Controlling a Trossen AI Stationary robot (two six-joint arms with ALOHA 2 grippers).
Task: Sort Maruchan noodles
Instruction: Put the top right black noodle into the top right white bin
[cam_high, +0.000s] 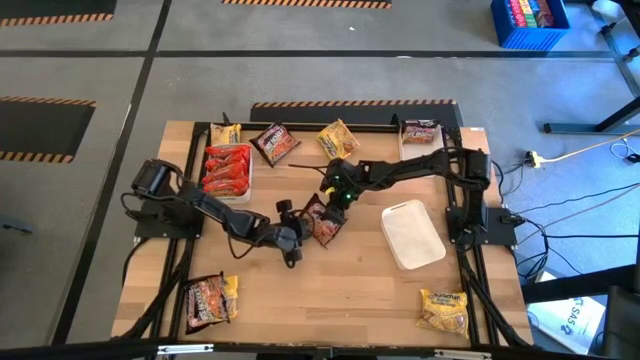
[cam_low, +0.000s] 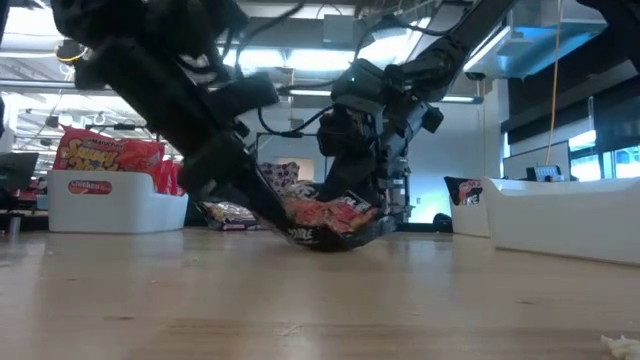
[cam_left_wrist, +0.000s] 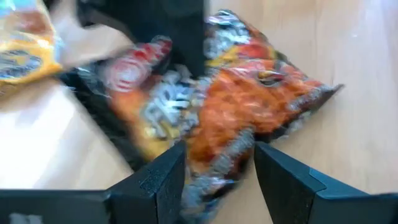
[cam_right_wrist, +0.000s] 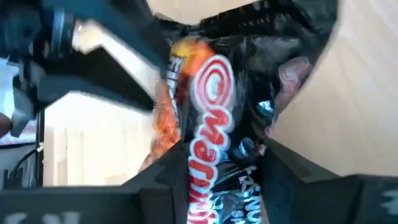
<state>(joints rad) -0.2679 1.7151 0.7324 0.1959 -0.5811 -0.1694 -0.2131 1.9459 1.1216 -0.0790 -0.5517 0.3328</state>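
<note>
Centrally on the table (cam_high: 300, 310), a dark packet (cam_high: 325, 222) is pinched at opposite ends by the left gripper (cam_high: 300, 232) and the right gripper (cam_high: 338, 198). To hand over cleanly, one should release only once the other's hold looks secure.

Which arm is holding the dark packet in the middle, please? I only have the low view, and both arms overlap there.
Observer: Both. From above, the left gripper and the right gripper meet at the dark packet from opposite sides.
Operator: Thank you. Is the left one really gripping it?
Observer: Its wrist camera shows the packet's edge between its two fingers.
Operator: And the right gripper?
Observer: Its wrist view shows the packet's other end lying between its fingers.
Operator: Is the white tray on my right empty?
Observer: Yes, the high view shows nothing in that white tray.
</note>
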